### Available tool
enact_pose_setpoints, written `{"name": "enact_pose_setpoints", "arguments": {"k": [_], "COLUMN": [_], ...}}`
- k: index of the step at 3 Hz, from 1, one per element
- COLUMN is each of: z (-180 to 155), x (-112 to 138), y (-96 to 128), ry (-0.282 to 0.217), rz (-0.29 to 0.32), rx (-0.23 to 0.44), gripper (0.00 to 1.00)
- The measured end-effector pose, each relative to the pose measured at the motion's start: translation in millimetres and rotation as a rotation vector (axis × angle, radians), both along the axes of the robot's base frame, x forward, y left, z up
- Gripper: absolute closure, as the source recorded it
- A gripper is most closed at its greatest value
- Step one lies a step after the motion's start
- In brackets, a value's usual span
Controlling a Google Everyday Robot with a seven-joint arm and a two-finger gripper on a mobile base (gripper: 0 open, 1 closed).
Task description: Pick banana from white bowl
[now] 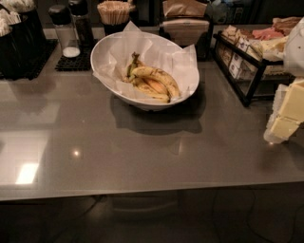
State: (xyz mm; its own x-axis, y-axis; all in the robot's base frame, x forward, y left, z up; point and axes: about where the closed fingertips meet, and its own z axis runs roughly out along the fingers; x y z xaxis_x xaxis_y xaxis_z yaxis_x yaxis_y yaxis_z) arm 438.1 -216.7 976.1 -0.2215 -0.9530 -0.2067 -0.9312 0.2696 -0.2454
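Observation:
The white bowl (107, 50) stands on the grey counter at centre back, lined with crinkled white paper. Several bananas lie in it in a bunch. The long, curved, brown-speckled yellow banana (161, 76) arcs over the top of the bunch, with an orange-tinted banana (154, 86) just under it and a slimmer greenish-stemmed one (131, 70) to the left. My gripper (286, 116) shows as pale cream blocks at the right edge of the view, well to the right of the bowl and apart from it, holding nothing that I can see.
A black wire rack (247, 71) with packets stands at the back right, close to the gripper. Shakers (66, 33) on a black mat, a cup of stirrers (114, 12) and a napkin dispenser (185, 23) line the back. The counter's front edge (142, 190) runs along the bottom.

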Motion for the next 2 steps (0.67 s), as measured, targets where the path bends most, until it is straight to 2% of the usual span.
{"name": "enact_pose_setpoints", "arguments": {"k": [1, 2], "z": [0.0, 5.7], "x": [0.0, 22.4], "y": [0.0, 8.0], "ry": [0.000, -0.037], "rz": [0.000, -0.018], "rx": [0.000, 0.107], "gripper": [0.00, 0.00]}}
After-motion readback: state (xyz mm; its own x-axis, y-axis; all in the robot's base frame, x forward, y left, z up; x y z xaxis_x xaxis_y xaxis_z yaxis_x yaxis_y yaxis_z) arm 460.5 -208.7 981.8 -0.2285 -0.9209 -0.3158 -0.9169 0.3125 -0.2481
